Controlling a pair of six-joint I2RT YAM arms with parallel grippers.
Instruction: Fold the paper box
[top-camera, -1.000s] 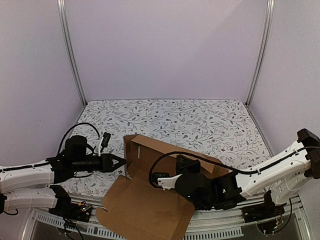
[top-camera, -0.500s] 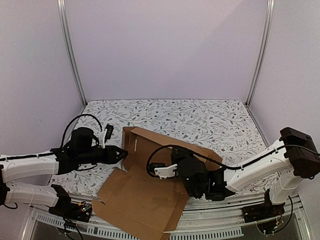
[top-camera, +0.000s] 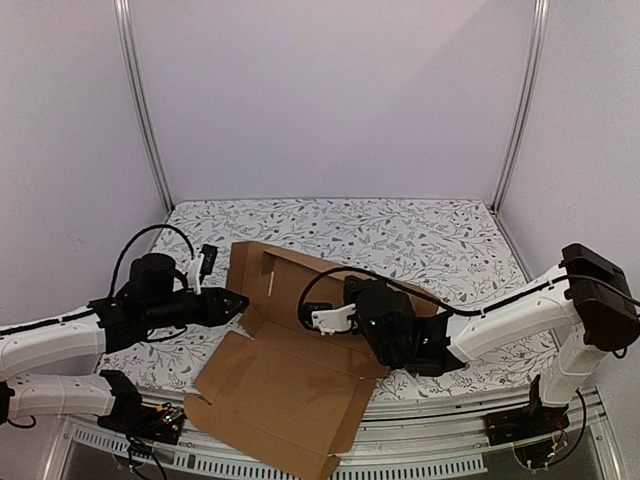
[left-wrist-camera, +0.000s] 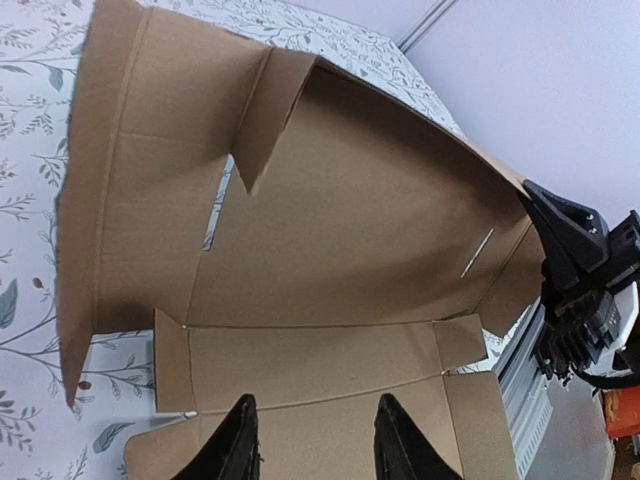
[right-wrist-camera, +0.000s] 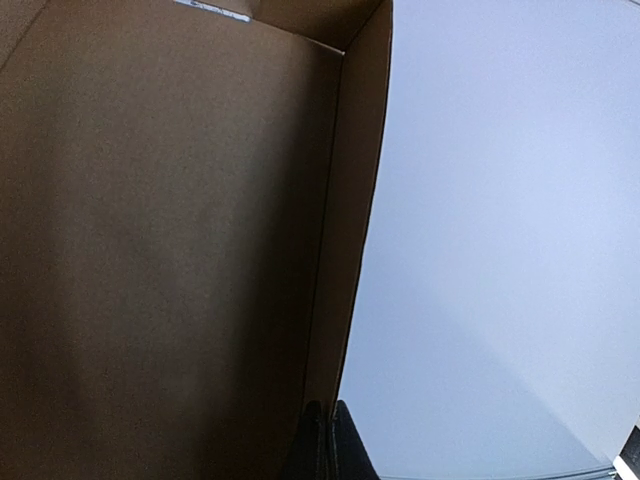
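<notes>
The paper box (top-camera: 285, 385) is a brown cardboard sheet lying half open at the table's near middle. Its front panel overhangs the near edge and its rear panel is raised. My left gripper (top-camera: 237, 303) is open and empty at the box's left edge. In the left wrist view the gripper (left-wrist-camera: 315, 445) hovers over the box's (left-wrist-camera: 350, 230) inner flaps. My right gripper (top-camera: 360, 292) is shut on the top edge of the raised panel. In the right wrist view the gripper (right-wrist-camera: 328, 440) pinches the box's wall (right-wrist-camera: 150, 250).
The table (top-camera: 420, 240) has a floral cloth and purple walls on three sides, with metal posts (top-camera: 150, 140) at the back corners. The right arm's black gripper body (left-wrist-camera: 575, 260) stands at the box's right end. A metal rail (top-camera: 450, 455) runs along the near edge.
The box has slid left and back, and its rear panel stands higher. My right gripper moved back with the panel's edge. My left gripper shifted slightly along the box's left edge.
</notes>
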